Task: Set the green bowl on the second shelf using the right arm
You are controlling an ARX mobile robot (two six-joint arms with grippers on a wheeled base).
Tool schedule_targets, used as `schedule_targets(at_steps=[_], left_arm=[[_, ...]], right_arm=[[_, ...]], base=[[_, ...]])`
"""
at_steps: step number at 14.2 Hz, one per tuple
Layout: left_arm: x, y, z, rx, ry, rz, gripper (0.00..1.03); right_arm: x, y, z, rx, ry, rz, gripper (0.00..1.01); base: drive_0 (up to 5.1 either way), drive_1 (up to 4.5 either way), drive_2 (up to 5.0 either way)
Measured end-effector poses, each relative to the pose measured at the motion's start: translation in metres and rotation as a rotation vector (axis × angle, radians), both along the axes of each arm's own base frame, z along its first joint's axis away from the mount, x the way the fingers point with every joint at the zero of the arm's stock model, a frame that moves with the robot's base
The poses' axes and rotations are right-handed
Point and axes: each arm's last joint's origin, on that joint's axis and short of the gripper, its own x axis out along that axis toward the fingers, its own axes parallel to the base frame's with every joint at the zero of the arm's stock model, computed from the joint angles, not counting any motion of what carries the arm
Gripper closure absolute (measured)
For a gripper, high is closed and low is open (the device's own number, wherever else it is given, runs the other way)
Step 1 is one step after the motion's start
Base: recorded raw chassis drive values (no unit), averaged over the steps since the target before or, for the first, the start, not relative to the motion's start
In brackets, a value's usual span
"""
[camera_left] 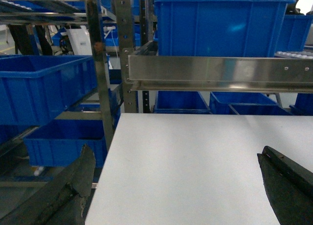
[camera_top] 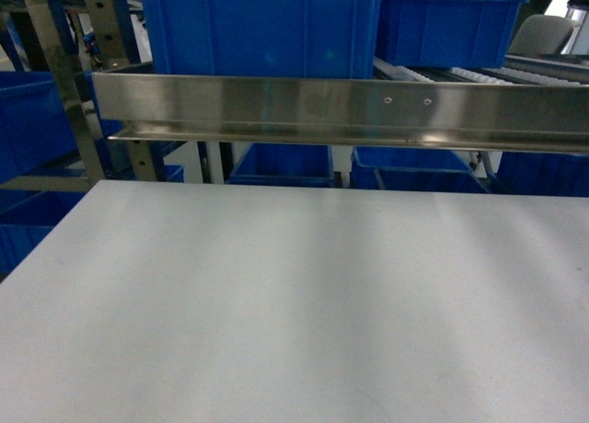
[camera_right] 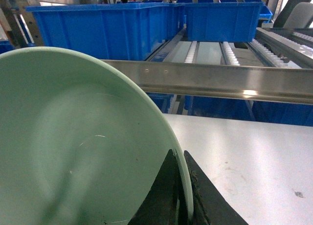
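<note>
In the head view neither gripper nor the bowl shows. A flat pale-grey tabletop point(camera_top: 294, 303) fills the lower part. Above its far edge runs the shiny steel front rail point(camera_top: 340, 110) of the second shelf point(camera_top: 488, 74), with white roller tracks point(camera_top: 479, 74) behind the rail and deep blue crates point(camera_top: 258, 28) standing on that tier.

In the left wrist view the left gripper point(camera_left: 178, 186) hovers over the near part of the tabletop. Its two dark fingers point(camera_left: 73, 186) stand wide apart at the picture's lower corners and hold nothing. The steel rail crosses above, with a blue crate point(camera_left: 220, 24) behind it.

In the right wrist view the green bowl point(camera_right: 73, 146) fills the left side, in front of the rail and lower than it. The right gripper point(camera_right: 183, 195) pinches the bowl's thin rim, one dark finger point(camera_right: 161, 195) inside and the other outside. The bowl is smooth, glossy and plain, round and with a thin wall. I judge it light and stiff, but slippery, and possibly breakable if it is ceramic. A rim hold lets it swing, so a firm pinch and a slow move seem wise. Beyond the rail, a free lane of rollers point(camera_right: 210, 51) lies between the crates.
</note>
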Motion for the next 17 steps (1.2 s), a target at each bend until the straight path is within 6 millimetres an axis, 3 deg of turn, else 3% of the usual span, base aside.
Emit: schedule_targets(at_steps=[17], left_arm=[[0.0, 0.0, 0.0, 0.0, 0.0, 0.0, 0.05]], right_arm=[[0.0, 0.0, -0.0001, 0.0, 0.0, 0.0, 0.99]], base=[[-5.0, 2.41, 2.4]])
